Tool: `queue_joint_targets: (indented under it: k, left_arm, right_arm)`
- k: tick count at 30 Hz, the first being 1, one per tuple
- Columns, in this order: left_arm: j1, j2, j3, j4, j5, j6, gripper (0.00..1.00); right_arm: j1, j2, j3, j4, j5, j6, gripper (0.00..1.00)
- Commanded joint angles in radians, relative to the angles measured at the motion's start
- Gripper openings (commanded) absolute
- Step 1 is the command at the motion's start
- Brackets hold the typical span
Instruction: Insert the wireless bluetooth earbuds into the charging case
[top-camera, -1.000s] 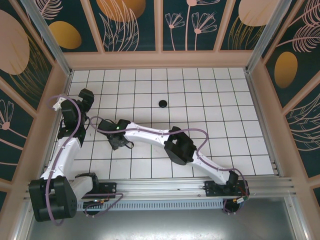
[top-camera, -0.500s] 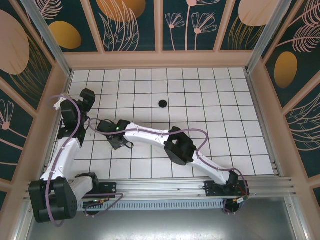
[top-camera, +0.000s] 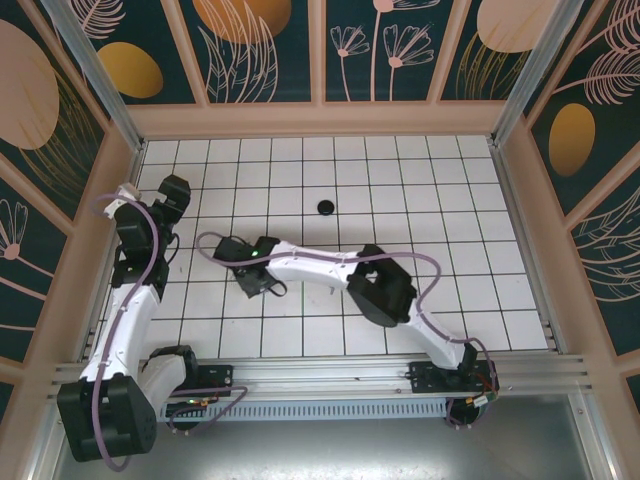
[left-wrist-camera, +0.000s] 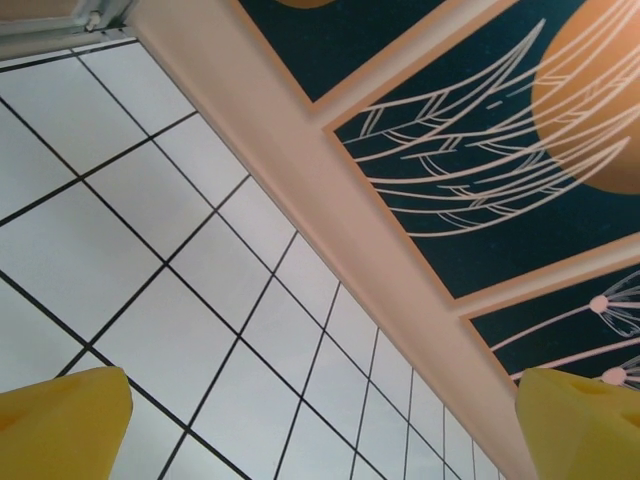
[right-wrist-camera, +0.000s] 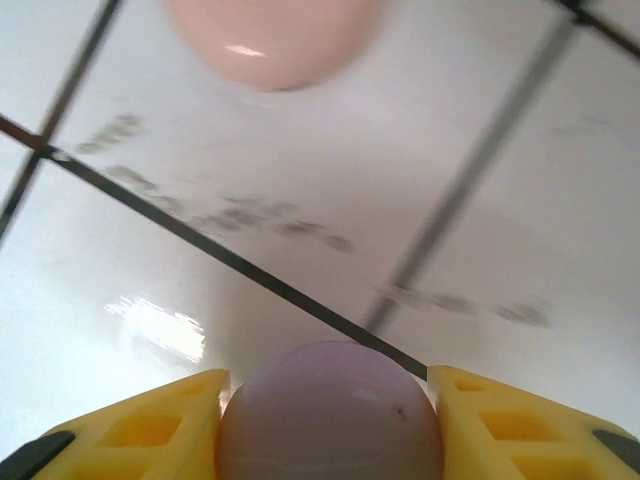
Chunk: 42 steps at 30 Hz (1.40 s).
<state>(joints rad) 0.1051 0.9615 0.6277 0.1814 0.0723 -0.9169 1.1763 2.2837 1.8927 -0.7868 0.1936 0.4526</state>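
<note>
1. A table (top-camera: 420, 200) of white square tiles with thin black grid lines carries everything; in the right wrist view its tiles show faint grey smudges (right-wrist-camera: 250, 215) and a bright patch of glare (right-wrist-camera: 160, 322).
2. A peach-coloured ledge (top-camera: 320, 118) runs along the table's far edge and up both side edges.
3. Above the ledge stand dark teal wall panels (top-camera: 380, 45) with orange discs and pale line-drawn leaves and flowers, split by peach strips.
4. Slanted aluminium posts rise from the far-left corner (top-camera: 100, 75) and the far-right corner (top-camera: 530, 70).
5. An aluminium rail (top-camera: 330, 372) spans the near edge, with a grey metal sheet (top-camera: 330, 450) just beyond it.
</note>
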Motion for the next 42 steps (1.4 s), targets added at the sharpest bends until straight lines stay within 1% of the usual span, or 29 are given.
queue_joint_targets:
  k: [1, 5, 7, 9, 13, 16, 19, 25, 30, 32, 37, 42]
  left_arm:
    - [0.007, -0.042, -0.046, 0.063, 0.076, 0.048, 0.96]
    - [0.003, -0.015, -0.09, 0.183, 0.191, 0.044, 0.94]
    - [-0.005, 0.018, -0.116, 0.259, 0.253, 0.033, 0.94]
    - [-0.025, 0.047, -0.137, 0.32, 0.287, 0.031, 0.94]
    - [-0.117, 0.107, -0.156, 0.417, 0.327, 0.071, 0.94]
    - [-0.179, 0.152, -0.178, 0.508, 0.358, 0.078, 0.94]
    - [-0.225, 0.208, -0.193, 0.596, 0.394, 0.084, 0.94]
    - [-0.348, 0.328, -0.189, 0.731, 0.441, 0.136, 0.94]
    - [-0.429, 0.416, -0.201, 0.888, 0.428, 0.135, 0.93]
    - [-0.46, 0.454, -0.196, 0.946, 0.432, 0.14, 0.93]
    - [-0.528, 0.562, -0.157, 1.052, 0.449, 0.147, 0.87]
    - [-0.582, 0.658, -0.11, 1.138, 0.445, 0.134, 0.78]
  right_arm:
    - [-0.058, -0.193, -0.112, 0.09, 0.042, 0.068, 0.33]
    - [-0.15, -0.334, -0.229, 0.138, 0.052, 0.106, 0.33]
    - [-0.216, -0.395, -0.275, 0.168, 0.037, 0.126, 0.33]
    - [-0.277, -0.442, -0.307, 0.195, 0.02, 0.148, 0.33]
    - [-0.389, -0.505, -0.354, 0.262, -0.049, 0.203, 0.33]
    - [-0.44, -0.53, -0.376, 0.303, -0.086, 0.243, 0.33]
    - [-0.471, -0.545, -0.394, 0.334, -0.104, 0.294, 0.33]
    - [-0.505, -0.581, -0.463, 0.433, -0.166, 0.452, 0.33]
    - [-0.507, -0.606, -0.505, 0.486, -0.175, 0.592, 0.32]
    - [-0.506, -0.613, -0.517, 0.491, -0.175, 0.653, 0.29]
    - [-0.492, -0.63, -0.556, 0.511, -0.175, 0.777, 0.29]
    - [-0.459, -0.635, -0.538, 0.49, -0.124, 0.817, 0.29]
